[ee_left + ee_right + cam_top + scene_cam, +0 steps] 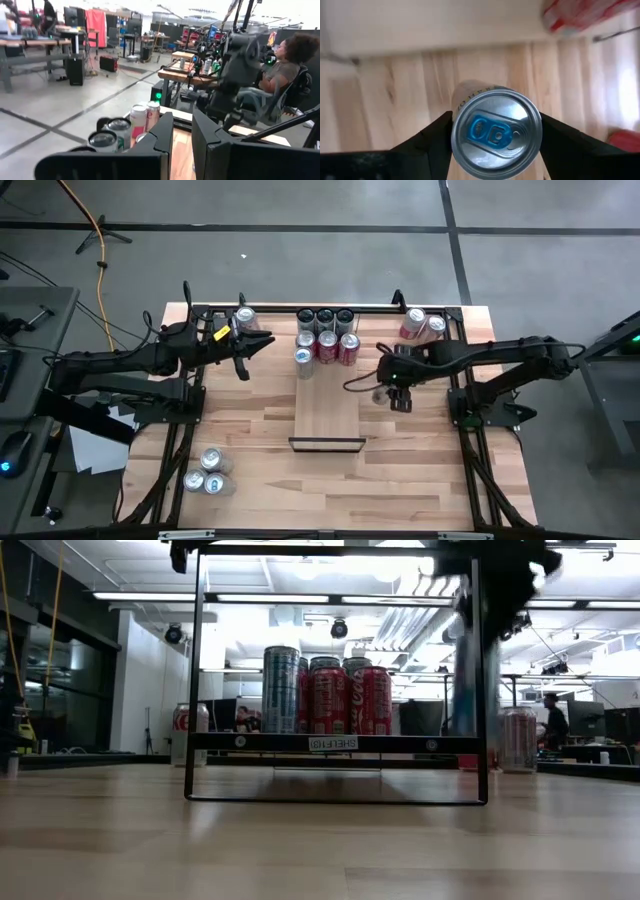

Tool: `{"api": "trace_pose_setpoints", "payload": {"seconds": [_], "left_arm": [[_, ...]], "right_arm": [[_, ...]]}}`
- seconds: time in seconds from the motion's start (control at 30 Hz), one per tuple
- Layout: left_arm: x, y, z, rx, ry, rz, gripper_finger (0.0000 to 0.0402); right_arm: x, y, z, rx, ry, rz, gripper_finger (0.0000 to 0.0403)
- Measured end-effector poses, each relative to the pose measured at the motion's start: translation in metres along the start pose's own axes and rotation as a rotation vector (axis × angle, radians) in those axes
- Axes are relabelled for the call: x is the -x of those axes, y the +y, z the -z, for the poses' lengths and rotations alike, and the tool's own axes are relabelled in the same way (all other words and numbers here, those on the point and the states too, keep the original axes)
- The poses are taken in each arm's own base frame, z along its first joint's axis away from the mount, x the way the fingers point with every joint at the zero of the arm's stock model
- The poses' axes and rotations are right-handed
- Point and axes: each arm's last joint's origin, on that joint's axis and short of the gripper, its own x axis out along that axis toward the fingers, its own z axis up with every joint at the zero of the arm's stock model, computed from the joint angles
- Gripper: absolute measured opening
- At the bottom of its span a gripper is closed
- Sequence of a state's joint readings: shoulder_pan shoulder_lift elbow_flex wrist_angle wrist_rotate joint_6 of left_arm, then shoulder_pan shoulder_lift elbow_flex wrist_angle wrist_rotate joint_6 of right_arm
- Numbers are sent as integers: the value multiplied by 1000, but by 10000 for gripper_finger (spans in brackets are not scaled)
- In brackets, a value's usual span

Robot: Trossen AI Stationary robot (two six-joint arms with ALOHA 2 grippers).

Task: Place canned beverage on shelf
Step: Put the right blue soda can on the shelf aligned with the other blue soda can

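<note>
The shelf (327, 408) lies at the centre of the tabletop (260, 430), its long axis running from twelve to six o'clock. On its twelve o'clock end stands a cluster of cans (326, 337) in two rows, three behind and three in front, with one more before them at the left, touching one another. At about one o'clock, near the table's far edge, stand two more cans (423, 325) side by side. At eleven o'clock one can (244, 318) stands alone by the far rail. At seven o'clock, near the front corner, three cans (207, 474) sit close together. Just beside the shelf at three o'clock, a can (495, 131) stands upright between the fingers of the right gripper (398, 390). The left gripper (243, 352) hangs at ten o'clock, near the lone can.
</note>
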State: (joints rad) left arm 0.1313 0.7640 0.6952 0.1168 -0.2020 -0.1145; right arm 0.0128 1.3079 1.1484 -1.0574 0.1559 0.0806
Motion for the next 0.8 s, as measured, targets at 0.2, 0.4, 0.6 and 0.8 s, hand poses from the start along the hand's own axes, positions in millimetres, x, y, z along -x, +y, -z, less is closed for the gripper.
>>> {"api": "trace_pose_setpoints", "payload": {"seconds": [0.2,0.4,0.6,0.8], "left_arm": [[0,0,0,-20,0,0,17],[0,0,0,-14,0,1,17],[0,0,0,-9,0,1,17],[0,0,0,31,0,1,17]], "right_arm": [[37,-2,-44,-171,-148,-22,231],[31,-5,-108,-230,-98,23,231],[9,-24,-151,-249,-20,71,231],[-19,-38,-167,-263,43,88,231]]}}
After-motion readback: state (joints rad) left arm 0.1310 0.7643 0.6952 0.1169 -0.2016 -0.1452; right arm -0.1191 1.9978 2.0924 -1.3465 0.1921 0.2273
